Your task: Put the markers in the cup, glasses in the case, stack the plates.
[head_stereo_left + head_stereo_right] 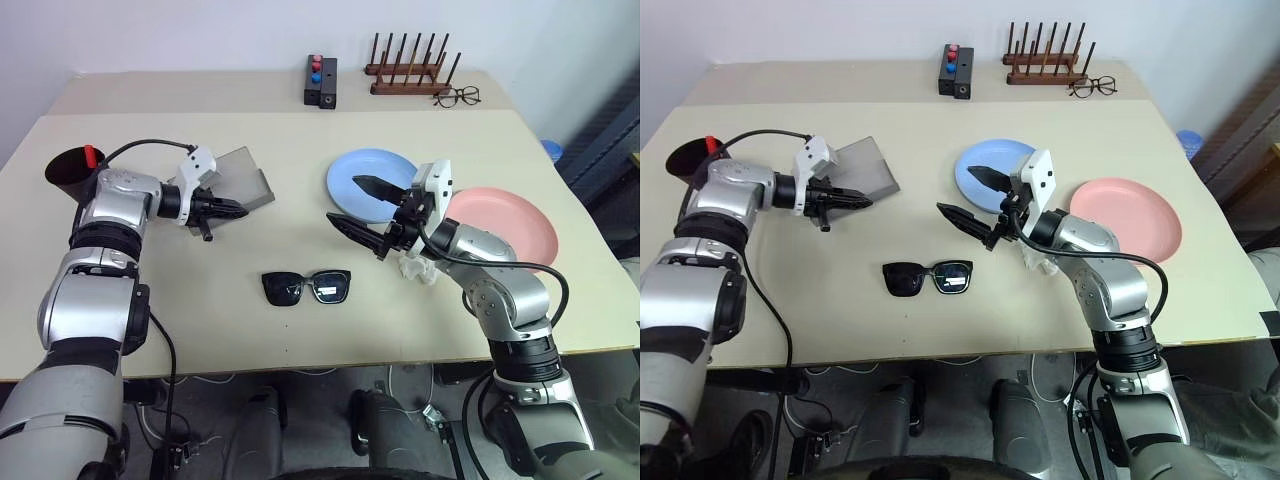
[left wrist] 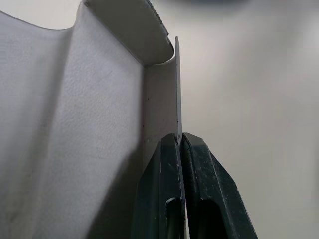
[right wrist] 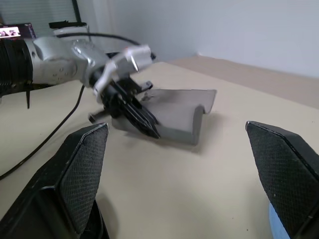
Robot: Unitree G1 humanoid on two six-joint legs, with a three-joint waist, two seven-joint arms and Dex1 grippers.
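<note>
The grey case (image 1: 243, 180) lies left of centre with its lid raised, and my left gripper (image 1: 238, 210) is shut on the thin edge of that lid (image 2: 177, 89). The right wrist view shows the case (image 3: 174, 112) open toward my right gripper. The black glasses (image 1: 306, 287) rest folded on the table near the front, untouched. My right gripper (image 1: 348, 202) hangs open above the table, between the glasses and the light blue plate (image 1: 370, 180). A pink plate (image 1: 505, 225) lies beside it. The dark cup (image 1: 70, 168) stands far left, a marker's red end (image 1: 89, 155) at its rim.
At the back stand a black box with red and blue buttons (image 1: 320, 80), a wooden peg rack (image 1: 408, 70) and clear eyeglasses (image 1: 457, 96). A small white crumpled thing (image 1: 415, 268) lies under my right forearm.
</note>
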